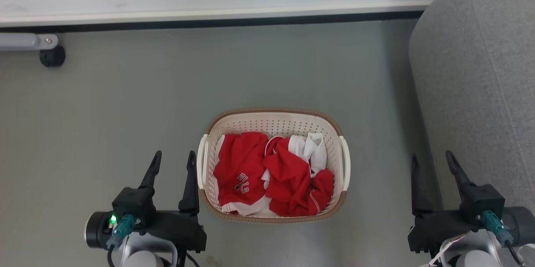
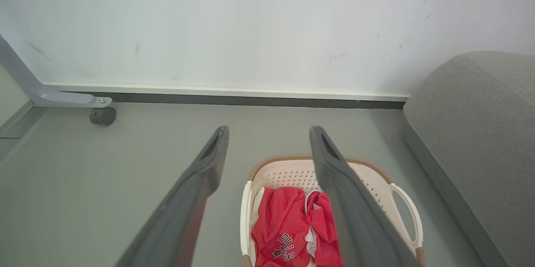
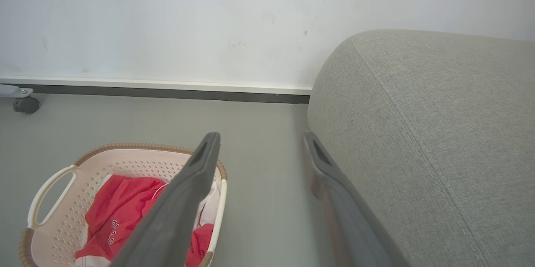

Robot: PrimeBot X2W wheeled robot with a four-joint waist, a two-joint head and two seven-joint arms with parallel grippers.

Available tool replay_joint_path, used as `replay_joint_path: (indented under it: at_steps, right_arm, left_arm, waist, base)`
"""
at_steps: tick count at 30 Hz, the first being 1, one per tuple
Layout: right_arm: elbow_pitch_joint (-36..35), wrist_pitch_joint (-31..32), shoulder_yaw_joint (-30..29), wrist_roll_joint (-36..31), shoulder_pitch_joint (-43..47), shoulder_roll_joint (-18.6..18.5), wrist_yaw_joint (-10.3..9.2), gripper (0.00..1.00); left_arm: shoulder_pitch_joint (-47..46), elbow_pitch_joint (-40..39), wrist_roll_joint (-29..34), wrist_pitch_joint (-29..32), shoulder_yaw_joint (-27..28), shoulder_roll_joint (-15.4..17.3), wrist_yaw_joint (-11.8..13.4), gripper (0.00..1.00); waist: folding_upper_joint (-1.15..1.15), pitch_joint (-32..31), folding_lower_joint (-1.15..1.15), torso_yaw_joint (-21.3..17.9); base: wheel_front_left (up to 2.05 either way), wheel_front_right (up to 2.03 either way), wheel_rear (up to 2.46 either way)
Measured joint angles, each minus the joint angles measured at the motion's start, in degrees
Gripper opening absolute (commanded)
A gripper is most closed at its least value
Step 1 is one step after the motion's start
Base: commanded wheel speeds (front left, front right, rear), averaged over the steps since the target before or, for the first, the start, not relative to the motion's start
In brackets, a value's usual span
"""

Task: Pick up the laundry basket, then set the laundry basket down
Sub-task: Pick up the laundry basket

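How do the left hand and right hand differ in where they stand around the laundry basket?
The left hand sits close beside the laundry basket, the right hand farther off. The left hand has floor outside it, the right hand the grey sofa. Both are open and empty.

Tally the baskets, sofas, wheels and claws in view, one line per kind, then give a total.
Laundry basket: 1
Sofa: 1
Wheel: 1
Claws: 2, left claw and right claw, both open
Total: 5
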Motion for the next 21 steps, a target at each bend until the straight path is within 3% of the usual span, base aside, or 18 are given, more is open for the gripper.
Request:
replay_joint_path:
  at_steps: [21]
  right_arm:
    - [-0.9, 0.3, -0.3, 0.0, -5.4, -1.3, 0.11, 1.00]
  left_arm:
    - [-7.0, -0.2, 0.5, 0.5, -1.1, -0.4, -0.2, 1.00]
  waist:
    - [0.00, 10.9, -0.01, 0.7]
  base:
    - [0.00, 0.00, 0.00]
